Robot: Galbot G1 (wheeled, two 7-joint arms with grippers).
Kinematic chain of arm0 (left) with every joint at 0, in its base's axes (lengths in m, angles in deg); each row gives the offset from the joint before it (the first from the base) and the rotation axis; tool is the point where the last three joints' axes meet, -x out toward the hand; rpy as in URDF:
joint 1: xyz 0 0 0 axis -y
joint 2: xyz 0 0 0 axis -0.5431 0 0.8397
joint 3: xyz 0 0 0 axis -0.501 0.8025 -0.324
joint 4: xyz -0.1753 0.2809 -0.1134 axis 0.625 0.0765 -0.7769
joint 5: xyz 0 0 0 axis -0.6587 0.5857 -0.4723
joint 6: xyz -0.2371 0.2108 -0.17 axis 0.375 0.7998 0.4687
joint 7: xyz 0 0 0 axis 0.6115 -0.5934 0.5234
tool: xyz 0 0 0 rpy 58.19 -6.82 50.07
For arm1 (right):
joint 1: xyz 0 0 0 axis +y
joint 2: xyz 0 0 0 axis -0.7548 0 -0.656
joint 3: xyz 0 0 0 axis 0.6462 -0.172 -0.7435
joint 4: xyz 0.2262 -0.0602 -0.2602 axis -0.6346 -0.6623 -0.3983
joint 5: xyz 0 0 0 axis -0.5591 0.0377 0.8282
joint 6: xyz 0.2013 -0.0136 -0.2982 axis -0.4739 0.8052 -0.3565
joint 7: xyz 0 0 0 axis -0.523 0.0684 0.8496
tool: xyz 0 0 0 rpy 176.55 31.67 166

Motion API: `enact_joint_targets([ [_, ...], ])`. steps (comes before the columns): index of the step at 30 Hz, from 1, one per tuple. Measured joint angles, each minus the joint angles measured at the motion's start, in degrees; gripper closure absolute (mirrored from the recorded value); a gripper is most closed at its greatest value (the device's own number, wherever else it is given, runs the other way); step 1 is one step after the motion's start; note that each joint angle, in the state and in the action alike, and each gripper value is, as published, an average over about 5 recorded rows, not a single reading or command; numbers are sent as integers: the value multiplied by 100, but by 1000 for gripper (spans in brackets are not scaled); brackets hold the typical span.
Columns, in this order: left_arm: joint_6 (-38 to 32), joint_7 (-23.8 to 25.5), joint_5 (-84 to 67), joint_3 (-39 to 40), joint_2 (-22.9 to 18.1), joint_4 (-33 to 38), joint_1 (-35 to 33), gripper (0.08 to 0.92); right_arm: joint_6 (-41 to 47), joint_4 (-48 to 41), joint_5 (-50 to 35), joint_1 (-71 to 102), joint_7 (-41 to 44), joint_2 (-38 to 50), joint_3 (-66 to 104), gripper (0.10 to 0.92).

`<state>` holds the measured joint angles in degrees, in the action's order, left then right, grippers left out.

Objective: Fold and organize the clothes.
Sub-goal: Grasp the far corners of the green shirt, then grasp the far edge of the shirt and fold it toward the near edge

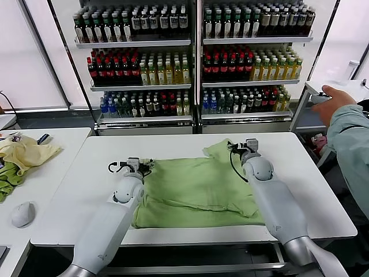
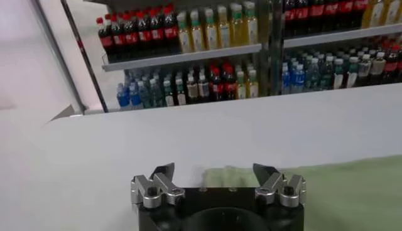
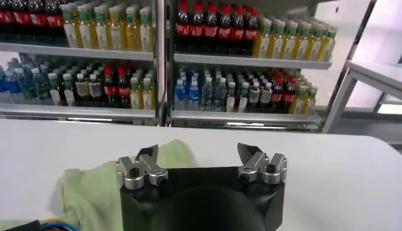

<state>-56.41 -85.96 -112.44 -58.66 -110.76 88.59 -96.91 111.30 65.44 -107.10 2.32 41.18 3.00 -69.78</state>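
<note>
Nearest you, the front hem of the polo shirt (image 1: 199, 193) lies along the near edge of the white table (image 1: 323, 190), and you can see it's already been doubled over in part: a folded layer sits on top with a slanted edge running toward the right, so the job is under way but not finished. Your left gripper (image 1: 140, 166) hovers at the shirt's left edge, jaws spread wide with nothing between them; the left wrist view confirms it, fingers (image 2: 162, 176) apart over bare tabletop with the green cloth just beyond. Your right gripper (image 1: 244, 145) sits at the far right corner of the shirt, where a flap or sleeve sticks out toward the back, and it's open too, holding nothing, with that green flap just under and ahead of it in the right wrist view. So, by my read, the bundle is loose and uneven, that far flap has yet to be tucked in, and you've got at least one more fold plus a tidy-up left. Off on the side table to your left lies a pale yellow garment (image 1: 26, 153), and at the back stand the drink shelves (image 1: 196, 57).
</note>
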Motion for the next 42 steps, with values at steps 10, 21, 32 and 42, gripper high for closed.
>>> enact_joint_targets([
  [10, 12, 22, -97, 62, -50, -214, 86, 295, 53, -719, -24, -216, 130, -283, 47, 335],
  [21, 12, 118, -206, 111, 9, -129, -6, 616, 186, -879, -319, -215, 206, -291, 94, 637],
  [32, -166, 198, -375, 67, 120, 137, -253, 896, 101, -462, -471, 15, 126, -155, -30, 901],
  [42, -488, 175, -642, -94, 328, 733, -582, 903, 59, 674, -711, 472, 2, 183, 56, 907],
])
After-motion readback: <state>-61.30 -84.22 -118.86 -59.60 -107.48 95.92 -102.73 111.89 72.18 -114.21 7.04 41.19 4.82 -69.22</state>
